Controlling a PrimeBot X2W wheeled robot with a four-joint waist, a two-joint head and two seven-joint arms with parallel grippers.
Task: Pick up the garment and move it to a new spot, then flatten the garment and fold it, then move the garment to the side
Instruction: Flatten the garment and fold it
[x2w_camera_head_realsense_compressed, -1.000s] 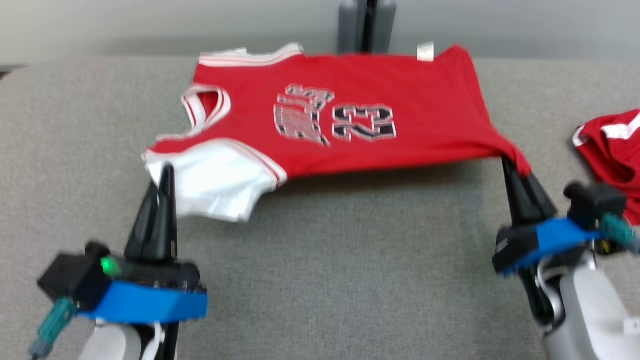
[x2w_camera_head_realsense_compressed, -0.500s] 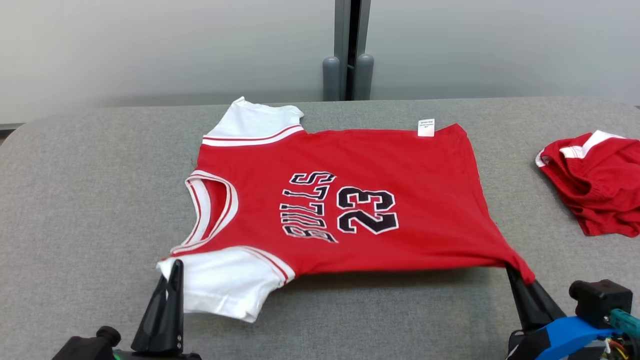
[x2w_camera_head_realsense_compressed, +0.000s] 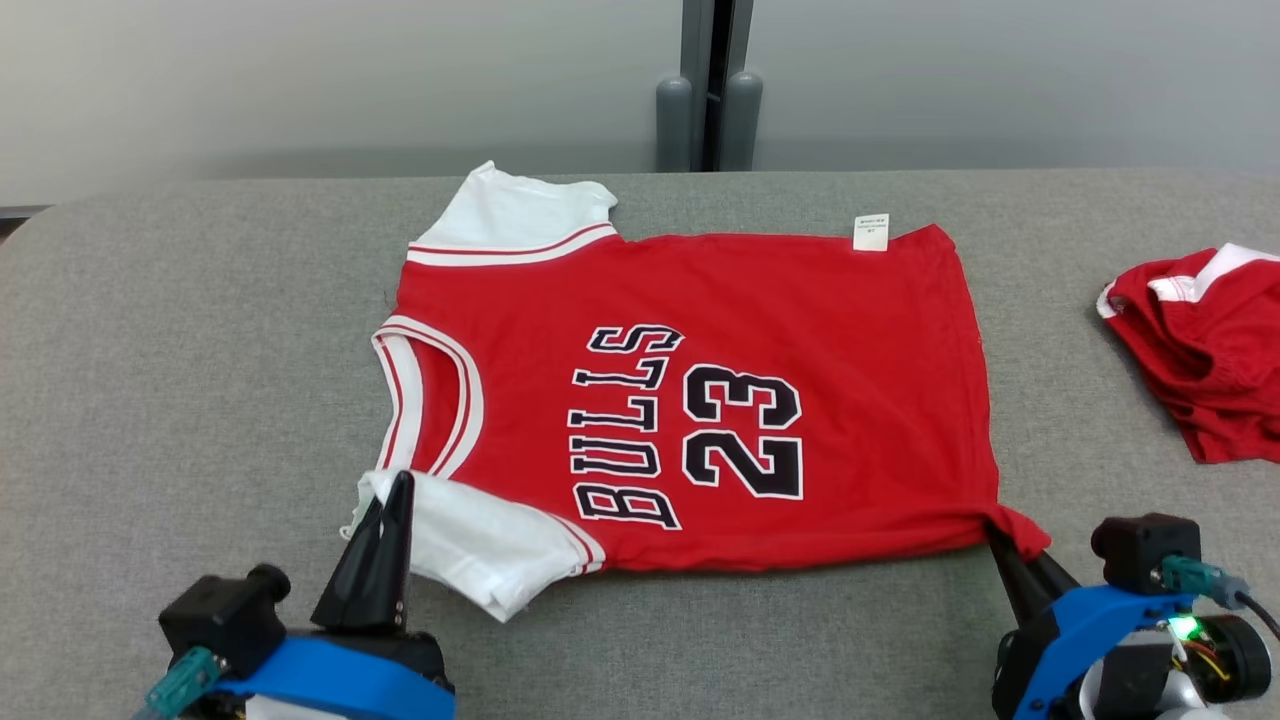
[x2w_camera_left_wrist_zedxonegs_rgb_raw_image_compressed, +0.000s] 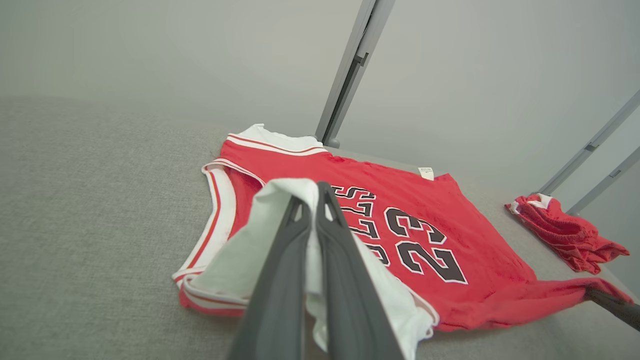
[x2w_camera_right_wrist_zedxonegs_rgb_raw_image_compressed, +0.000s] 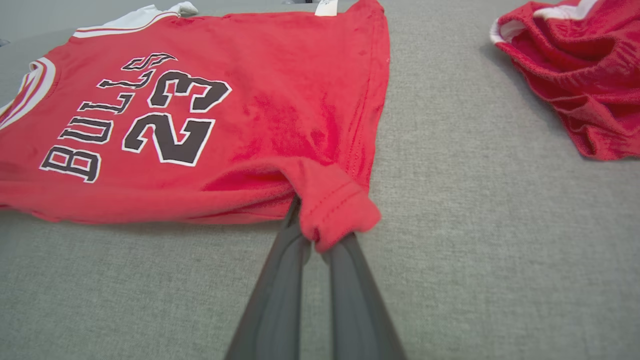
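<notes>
The garment (x2w_camera_head_realsense_compressed: 720, 330), a red jersey with white sleeves and "BULLS 23" in black, lies spread across the grey table (x2w_camera_head_realsense_compressed: 180, 330), neck to the left. My left gripper (x2w_camera_head_realsense_compressed: 397, 487) is shut on its near white sleeve (x2w_camera_left_wrist_zedxonegs_rgb_raw_image_compressed: 260, 225), which drapes over the fingers (x2w_camera_left_wrist_zedxonegs_rgb_raw_image_compressed: 280, 280). At the near right, my right gripper (x2w_camera_head_realsense_compressed: 995, 530) is shut on the jersey's near hem corner (x2w_camera_right_wrist_zedxonegs_rgb_raw_image_compressed: 335, 205), bunched over the fingertips. The near edge of the garment (x2w_camera_right_wrist_zedxonegs_rgb_raw_image_compressed: 150, 200) sits slightly raised off the table between the two grips.
A crumpled red garment with white trim (x2w_camera_head_realsense_compressed: 1205, 340) lies at the table's right edge, also seen as a red heap (x2w_camera_right_wrist_zedxonegs_rgb_raw_image_compressed: 580, 65). Grey posts (x2w_camera_head_realsense_compressed: 710, 100) stand behind the table's far edge against a pale wall.
The head camera has tilted and the picture shifted. Both grippers have come lower and nearer with the jersey, whose near edge now sits closer to the table; the sleeve is folded over the left fingers.
</notes>
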